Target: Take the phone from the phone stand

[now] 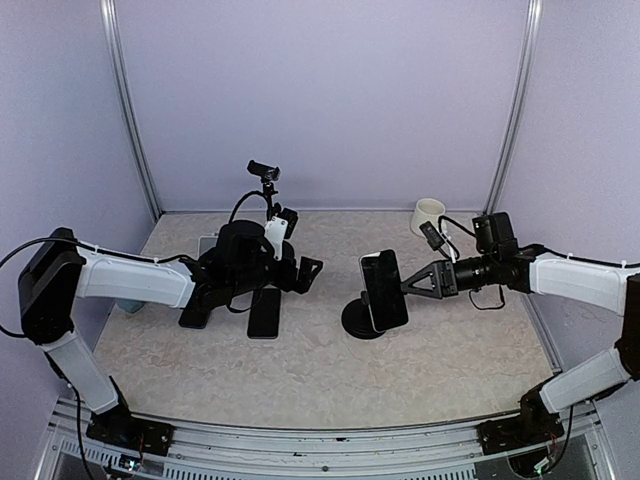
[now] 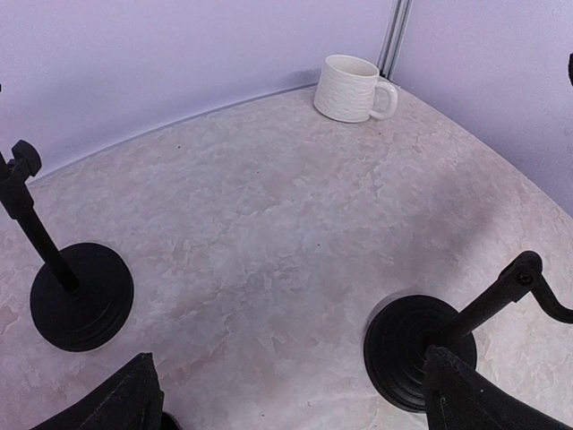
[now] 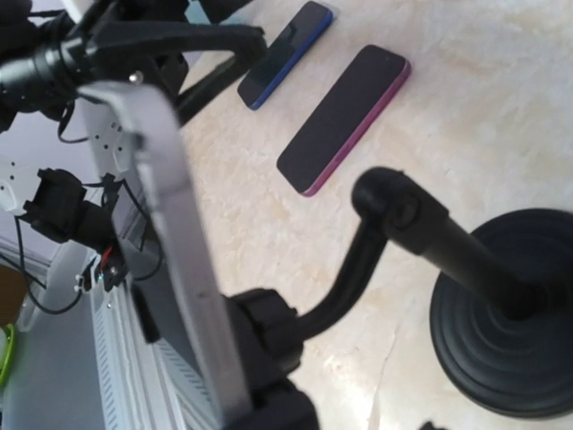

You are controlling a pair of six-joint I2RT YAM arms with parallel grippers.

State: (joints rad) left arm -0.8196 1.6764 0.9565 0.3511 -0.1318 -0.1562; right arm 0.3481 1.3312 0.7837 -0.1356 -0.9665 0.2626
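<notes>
The phone (image 1: 385,290) stands upright in the phone stand (image 1: 360,320) at mid-table, its dark screen facing the camera. In the right wrist view its silver edge (image 3: 175,224) runs top to bottom, clipped to the stand's bent arm (image 3: 394,224) above the round base (image 3: 510,322). My right gripper (image 1: 408,287) reaches in from the right to the phone's right edge, jaws still apart. My left gripper (image 1: 305,270) hovers left of the stand. It is open with bare tabletop between its fingers (image 2: 134,399).
A pink-edged phone (image 3: 345,116) and a blue phone (image 3: 286,52) lie flat to the left, under my left arm. A white mug (image 1: 428,215) sits at the back right. A second stand (image 2: 81,296) stands near the back wall.
</notes>
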